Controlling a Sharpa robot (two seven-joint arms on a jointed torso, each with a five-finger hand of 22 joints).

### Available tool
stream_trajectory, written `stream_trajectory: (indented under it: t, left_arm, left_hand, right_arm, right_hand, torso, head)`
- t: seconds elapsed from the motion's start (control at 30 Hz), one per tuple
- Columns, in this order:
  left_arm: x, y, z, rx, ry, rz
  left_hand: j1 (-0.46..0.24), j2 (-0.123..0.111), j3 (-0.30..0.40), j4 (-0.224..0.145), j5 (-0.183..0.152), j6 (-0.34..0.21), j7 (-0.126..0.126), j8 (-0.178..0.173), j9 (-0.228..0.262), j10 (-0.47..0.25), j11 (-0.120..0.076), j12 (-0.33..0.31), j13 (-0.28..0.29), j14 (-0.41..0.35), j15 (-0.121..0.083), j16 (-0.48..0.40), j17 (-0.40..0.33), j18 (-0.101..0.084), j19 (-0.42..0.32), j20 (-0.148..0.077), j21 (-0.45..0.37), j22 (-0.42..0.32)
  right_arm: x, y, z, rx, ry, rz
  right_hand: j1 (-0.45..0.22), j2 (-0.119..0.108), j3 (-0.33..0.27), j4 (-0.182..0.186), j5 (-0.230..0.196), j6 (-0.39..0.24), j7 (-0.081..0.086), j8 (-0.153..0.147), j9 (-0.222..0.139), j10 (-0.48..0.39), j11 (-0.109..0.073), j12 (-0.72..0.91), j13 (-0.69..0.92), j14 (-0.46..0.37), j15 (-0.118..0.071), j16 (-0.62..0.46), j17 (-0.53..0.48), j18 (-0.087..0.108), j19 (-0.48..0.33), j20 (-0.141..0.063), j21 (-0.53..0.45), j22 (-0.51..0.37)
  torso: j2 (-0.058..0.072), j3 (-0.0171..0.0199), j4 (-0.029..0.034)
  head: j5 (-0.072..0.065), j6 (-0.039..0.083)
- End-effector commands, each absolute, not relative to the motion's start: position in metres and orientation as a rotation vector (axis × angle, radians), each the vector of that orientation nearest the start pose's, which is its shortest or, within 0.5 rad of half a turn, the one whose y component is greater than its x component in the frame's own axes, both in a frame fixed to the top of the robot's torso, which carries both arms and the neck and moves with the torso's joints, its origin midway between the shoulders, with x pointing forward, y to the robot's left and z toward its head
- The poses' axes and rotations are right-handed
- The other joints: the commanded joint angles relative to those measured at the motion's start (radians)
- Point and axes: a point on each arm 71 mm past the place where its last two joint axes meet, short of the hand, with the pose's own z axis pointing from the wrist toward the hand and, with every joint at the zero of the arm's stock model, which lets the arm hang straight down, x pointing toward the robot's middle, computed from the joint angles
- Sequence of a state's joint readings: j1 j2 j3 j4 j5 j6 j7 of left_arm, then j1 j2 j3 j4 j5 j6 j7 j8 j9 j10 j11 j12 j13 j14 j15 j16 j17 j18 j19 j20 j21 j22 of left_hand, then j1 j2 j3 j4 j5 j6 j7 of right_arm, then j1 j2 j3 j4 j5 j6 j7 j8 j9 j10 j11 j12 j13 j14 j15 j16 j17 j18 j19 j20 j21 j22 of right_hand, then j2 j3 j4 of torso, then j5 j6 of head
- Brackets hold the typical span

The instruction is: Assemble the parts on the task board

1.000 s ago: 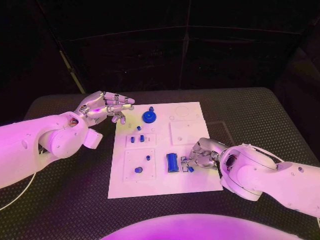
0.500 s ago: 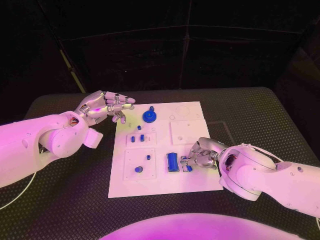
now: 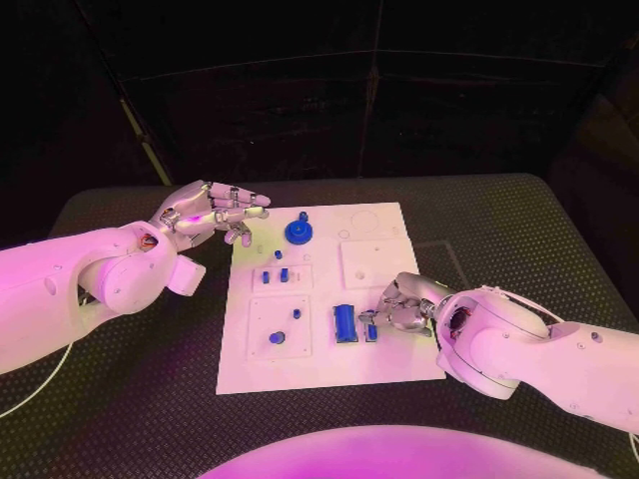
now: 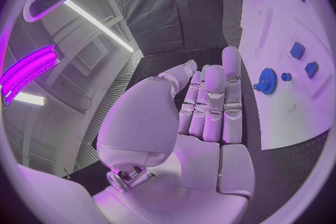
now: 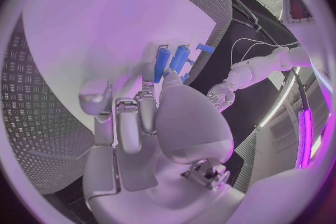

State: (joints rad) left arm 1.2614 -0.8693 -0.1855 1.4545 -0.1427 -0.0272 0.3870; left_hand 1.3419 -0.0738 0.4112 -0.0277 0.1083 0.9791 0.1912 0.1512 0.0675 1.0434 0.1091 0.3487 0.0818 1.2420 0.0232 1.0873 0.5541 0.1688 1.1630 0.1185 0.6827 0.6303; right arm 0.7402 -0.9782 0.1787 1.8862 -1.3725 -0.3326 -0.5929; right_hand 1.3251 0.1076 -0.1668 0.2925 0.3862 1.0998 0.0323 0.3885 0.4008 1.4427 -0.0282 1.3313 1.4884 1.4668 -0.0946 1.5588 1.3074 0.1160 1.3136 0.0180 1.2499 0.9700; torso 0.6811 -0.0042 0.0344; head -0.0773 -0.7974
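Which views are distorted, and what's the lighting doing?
Both wrist views: fisheye, the task board edges bend. Head view: straight edges, magenta light on both arms, dark backdrop. Left wrist view: bright strip lights glare beyond the left hand.

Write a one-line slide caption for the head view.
Right robot hand works at blue parts on the white task board while the left robot hand hovers open beside its far corner.

The task board (image 3: pixel 384 254) is showing plain white, with its parts (image 3: pixel 345 323) showing blue, among them a toothed blue gear (image 3: pixel 300 233). The tabletop (image 3: pixel 550 259) is showing black with a raised chequer-plate pattern. Both arms are showing white.
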Motion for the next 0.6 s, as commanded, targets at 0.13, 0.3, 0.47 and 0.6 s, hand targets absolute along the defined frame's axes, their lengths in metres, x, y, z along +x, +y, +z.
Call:
stream_trajectory:
  t: [0.13, 0.3, 0.47, 0.6]
  left_arm:
    - [0.4836, 0.2263, -0.2021, -0.892, 1.692, -1.624]
    - [0.4836, 0.2262, -0.2021, -0.892, 1.693, -1.624]
    - [0.4836, 0.2263, -0.2022, -0.893, 1.694, -1.623]
    - [0.4836, 0.2263, -0.2022, -0.893, 1.694, -1.624]
  left_hand:
    - [-0.007, 0.001, -0.006, 0.000, -0.002, -0.006, -0.001, 0.003, -0.001, -0.007, 0.002, 0.006, 0.000, -0.009, 0.001, -0.003, -0.001, 0.014, 0.000, 0.005, -0.006, -0.002]
    - [-0.007, 0.002, -0.007, 0.000, -0.002, -0.006, -0.001, 0.003, -0.001, -0.007, 0.002, 0.006, 0.000, -0.009, 0.001, -0.003, -0.002, 0.014, 0.000, 0.005, -0.006, -0.002]
    - [-0.007, 0.002, -0.007, 0.000, -0.002, -0.006, -0.001, 0.003, -0.001, -0.007, 0.002, 0.006, 0.000, -0.009, 0.001, -0.003, -0.002, 0.014, 0.000, 0.005, -0.006, -0.002]
    - [-0.007, 0.002, -0.007, 0.000, -0.002, -0.006, -0.001, 0.003, -0.001, -0.007, 0.002, 0.006, 0.000, -0.009, 0.001, -0.003, -0.002, 0.014, 0.000, 0.005, -0.006, -0.002]
  right_arm:
    - [0.3581, -0.1910, -0.2729, 0.374, 2.060, 0.549]
    - [0.3580, -0.1910, -0.2736, 0.366, 2.070, 0.546]
    - [0.3577, -0.1910, -0.2742, 0.358, 2.080, 0.544]
    - [0.3575, -0.1916, -0.2739, 0.357, 2.078, 0.543]
  right_hand:
    - [-0.069, -0.018, -0.036, -0.001, -0.031, 0.005, 0.003, -0.008, 0.001, 0.018, -0.007, -0.005, -0.140, 0.101, 0.000, 0.004, 0.249, -0.006, 0.002, 0.000, 0.007, 0.002]
    - [-0.083, -0.025, -0.054, -0.002, -0.056, 0.006, 0.002, -0.009, 0.002, 0.017, -0.008, -0.006, -0.140, 0.101, 0.000, 0.004, 0.248, -0.005, 0.002, 0.000, 0.007, 0.002]
    - [-0.082, -0.037, -0.068, -0.005, -0.074, 0.006, 0.002, -0.010, 0.003, 0.017, -0.008, -0.007, -0.140, 0.101, 0.000, 0.004, 0.248, -0.005, 0.001, 0.000, 0.006, 0.001]
    - [-0.079, -0.040, -0.071, -0.006, -0.080, 0.006, 0.002, -0.010, 0.003, 0.017, -0.008, -0.006, -0.139, 0.100, 0.000, 0.004, 0.247, -0.005, 0.000, 0.000, 0.005, 0.001]
  torso:
    - [0.000, -0.0001, 0.0000]
    - [0.000, 0.0001, 0.0003]
    - [-0.001, 0.0002, 0.0003]
    - [-0.001, 0.0002, -0.0002]
  head:
    - [-0.001, 0.000]
    - [0.000, -0.001]
    - [-0.001, -0.003]
    - [0.000, -0.003]
